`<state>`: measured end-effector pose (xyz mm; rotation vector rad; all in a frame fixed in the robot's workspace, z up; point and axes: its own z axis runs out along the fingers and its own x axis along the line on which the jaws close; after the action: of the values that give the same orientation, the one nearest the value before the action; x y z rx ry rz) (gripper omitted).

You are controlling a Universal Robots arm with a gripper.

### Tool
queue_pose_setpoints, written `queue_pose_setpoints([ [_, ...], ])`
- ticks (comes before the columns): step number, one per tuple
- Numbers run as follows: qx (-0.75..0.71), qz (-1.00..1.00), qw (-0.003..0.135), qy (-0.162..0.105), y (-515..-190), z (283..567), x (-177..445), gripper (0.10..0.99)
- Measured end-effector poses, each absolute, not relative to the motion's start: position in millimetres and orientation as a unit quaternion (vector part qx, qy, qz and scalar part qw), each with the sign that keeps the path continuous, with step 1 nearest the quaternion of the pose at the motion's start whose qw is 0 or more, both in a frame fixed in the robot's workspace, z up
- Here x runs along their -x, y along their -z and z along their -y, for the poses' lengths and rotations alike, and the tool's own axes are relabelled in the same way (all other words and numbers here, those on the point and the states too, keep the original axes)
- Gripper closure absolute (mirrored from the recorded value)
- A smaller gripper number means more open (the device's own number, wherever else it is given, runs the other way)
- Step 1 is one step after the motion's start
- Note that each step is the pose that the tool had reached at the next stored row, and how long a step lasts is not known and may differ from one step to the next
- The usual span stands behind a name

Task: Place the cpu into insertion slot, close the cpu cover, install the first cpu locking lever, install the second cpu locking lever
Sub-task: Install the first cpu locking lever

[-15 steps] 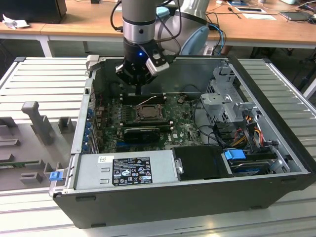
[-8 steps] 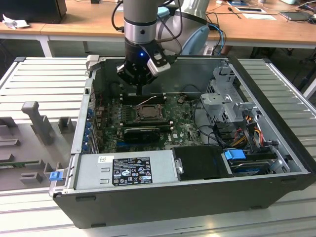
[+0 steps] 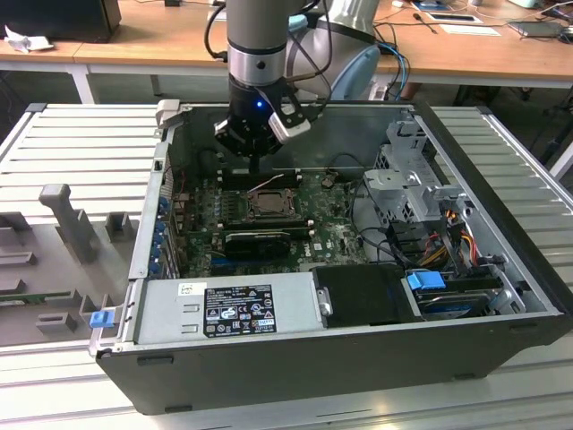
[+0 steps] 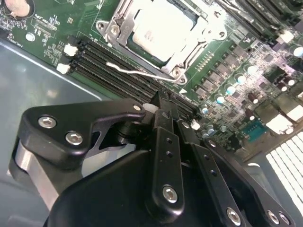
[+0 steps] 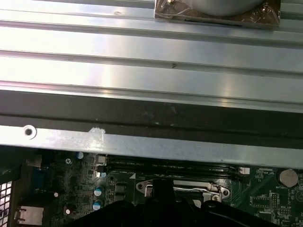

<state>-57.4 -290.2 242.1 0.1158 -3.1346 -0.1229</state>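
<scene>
The cpu [image 4: 158, 28] lies flat in the insertion slot [image 3: 269, 204], its pale silver top facing up. The cpu cover [image 4: 204, 21], a silver frame, lies down around it. A thin wire locking lever [image 4: 137, 72] runs along the socket edge nearest the memory slots, its end raised off the board; it also shows as a pale line [image 3: 269, 184] in the exterior view. My gripper [image 4: 163, 108] hangs just above the board beside this lever, fingers together with nothing between them. In the exterior view the gripper [image 3: 257, 168] is over the far side of the socket.
Long black memory slots [image 4: 109, 71] lie between my gripper and the socket. A black card [image 3: 260, 240] sits on the near side of the socket. The power supply [image 3: 233, 309], drive cage [image 3: 407, 179] and cables [image 3: 448, 224] crowd the case. The metal case wall [image 5: 151, 75] stands close behind the gripper.
</scene>
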Motion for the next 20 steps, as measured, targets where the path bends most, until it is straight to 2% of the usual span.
queue_pose_setpoints([
  [6,-0.036,0.998,-0.004,0.044,-237,291,57,0.980],
  [20,-0.036,0.998,-0.004,0.046,-227,291,45,0.980],
])
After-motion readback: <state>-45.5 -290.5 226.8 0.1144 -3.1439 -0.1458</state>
